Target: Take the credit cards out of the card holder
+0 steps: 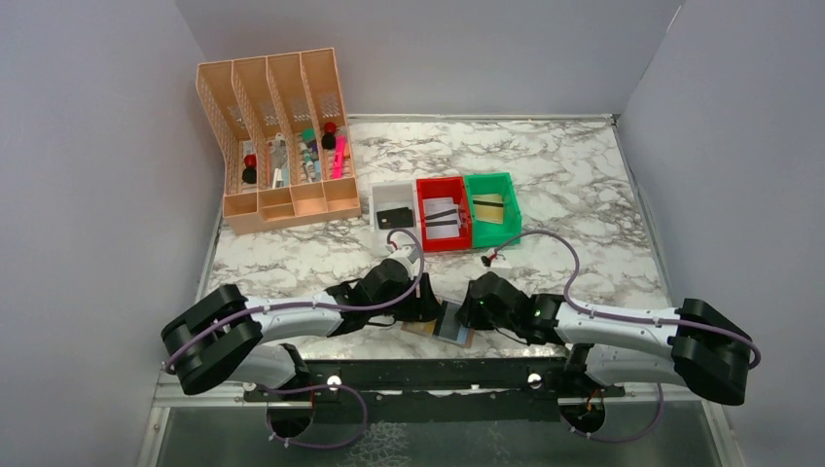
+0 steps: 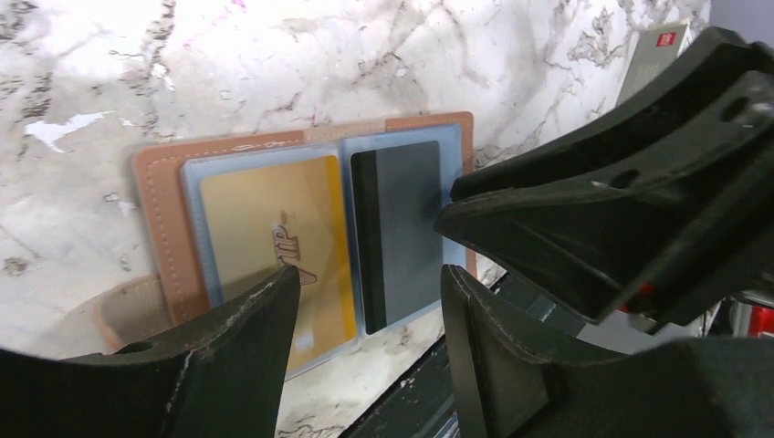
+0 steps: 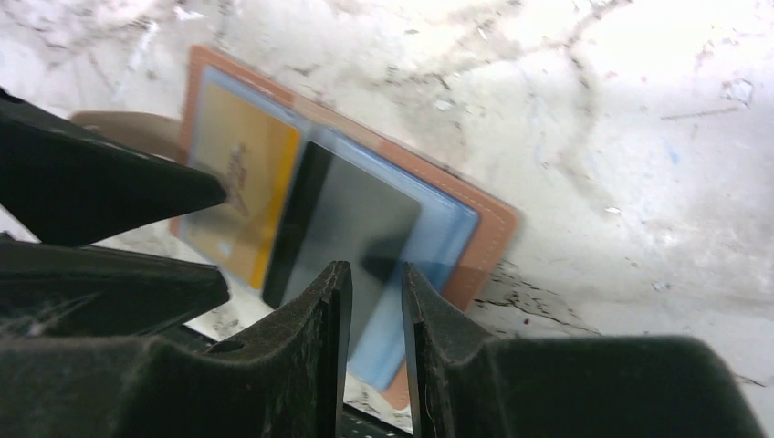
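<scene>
The card holder point(image 1: 449, 323) lies open at the table's near edge, brown with pale blue inner faces point(image 2: 160, 210) point(image 3: 484, 228). A gold credit card point(image 2: 274, 228) point(image 3: 233, 182) sits in its left sleeve. A dark credit card point(image 2: 402, 219) point(image 3: 356, 219) lies on its right face. My left gripper point(image 2: 370, 283) point(image 1: 426, 309) is open and empty, low over the holder's near edge. My right gripper point(image 3: 377, 274) point(image 1: 474, 309) has only a narrow gap between its jaws. Its fingertips point(image 2: 449, 205) are at the dark card's right edge, with nothing seen clamped between them.
White point(image 1: 394, 212), red point(image 1: 443, 212) and green point(image 1: 491, 206) bins stand mid-table, each with a card inside. A peach desk organizer point(image 1: 277, 136) stands at the back left. A black rail point(image 1: 428, 375) runs just below the holder. Grey walls close in on three sides.
</scene>
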Robot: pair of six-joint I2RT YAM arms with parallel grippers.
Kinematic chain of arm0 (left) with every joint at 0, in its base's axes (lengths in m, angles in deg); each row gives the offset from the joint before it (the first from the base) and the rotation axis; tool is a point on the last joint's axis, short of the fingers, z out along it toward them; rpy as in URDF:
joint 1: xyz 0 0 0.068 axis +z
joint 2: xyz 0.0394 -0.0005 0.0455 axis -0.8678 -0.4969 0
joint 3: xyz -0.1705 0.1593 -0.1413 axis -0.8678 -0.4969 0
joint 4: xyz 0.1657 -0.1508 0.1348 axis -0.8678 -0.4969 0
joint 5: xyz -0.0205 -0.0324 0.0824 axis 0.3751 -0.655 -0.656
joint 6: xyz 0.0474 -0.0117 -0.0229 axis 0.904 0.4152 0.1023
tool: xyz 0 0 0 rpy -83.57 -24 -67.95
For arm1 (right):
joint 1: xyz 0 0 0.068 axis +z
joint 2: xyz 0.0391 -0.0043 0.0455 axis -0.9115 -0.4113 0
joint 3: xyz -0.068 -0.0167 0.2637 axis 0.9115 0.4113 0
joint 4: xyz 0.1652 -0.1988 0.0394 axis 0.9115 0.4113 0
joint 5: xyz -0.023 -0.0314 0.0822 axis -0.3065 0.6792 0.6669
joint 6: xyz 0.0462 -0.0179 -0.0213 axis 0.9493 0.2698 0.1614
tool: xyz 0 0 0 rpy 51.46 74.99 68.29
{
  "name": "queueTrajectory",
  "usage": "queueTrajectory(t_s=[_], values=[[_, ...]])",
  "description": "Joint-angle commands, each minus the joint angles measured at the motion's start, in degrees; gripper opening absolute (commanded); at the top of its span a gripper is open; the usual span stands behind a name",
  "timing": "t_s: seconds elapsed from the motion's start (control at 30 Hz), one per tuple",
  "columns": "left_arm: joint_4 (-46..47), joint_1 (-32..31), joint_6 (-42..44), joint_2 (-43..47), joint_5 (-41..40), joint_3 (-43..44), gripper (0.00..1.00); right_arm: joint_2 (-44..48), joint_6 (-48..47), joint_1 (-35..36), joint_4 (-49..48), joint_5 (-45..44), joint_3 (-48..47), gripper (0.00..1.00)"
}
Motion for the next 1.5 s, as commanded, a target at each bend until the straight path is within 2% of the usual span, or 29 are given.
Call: queueTrajectory(t_s=[0.0, 0.23, 0.4, 0.6, 0.93, 1.27, 1.47], values=[[4.82, 0.05, 0.01, -1.80, 4.43, 1.37, 0.61, -1.16, 0.90, 0.07, 0.53, -2.11, 1.85, 0.31], [6.03, 0.04, -0.59, -4.79, 7.21, 0.97, 0.61, -5.21, 1.41, -0.25, -1.90, -0.58, 2.92, 0.27], [11.07, -0.05, -3.21, -5.62, 8.71, -1.76, 0.60, -5.54, 2.38, -0.33, -1.59, -1.34, 3.60, 0.22], [16.04, -0.23, -5.84, -7.86, 9.49, -3.59, 0.46, -6.17, 2.37, -0.28, -1.37, -1.33, 3.54, 0.21], [17.26, -0.31, -7.63, -3.52, 5.43, -6.77, 0.34, -6.57, 2.42, -0.28, 0.07, -2.17, 3.26, 0.19], [17.27, -0.26, -6.59, -3.48, 6.91, -5.94, 0.01, -7.12, 2.19, -0.30, 0.42, -2.20, 2.76, 0.18], [17.13, -0.18, -5.97, -1.75, 5.90, -6.72, 0.00, -7.09, 2.32, -0.28, 2.03, -3.19, 2.31, 0.18]])
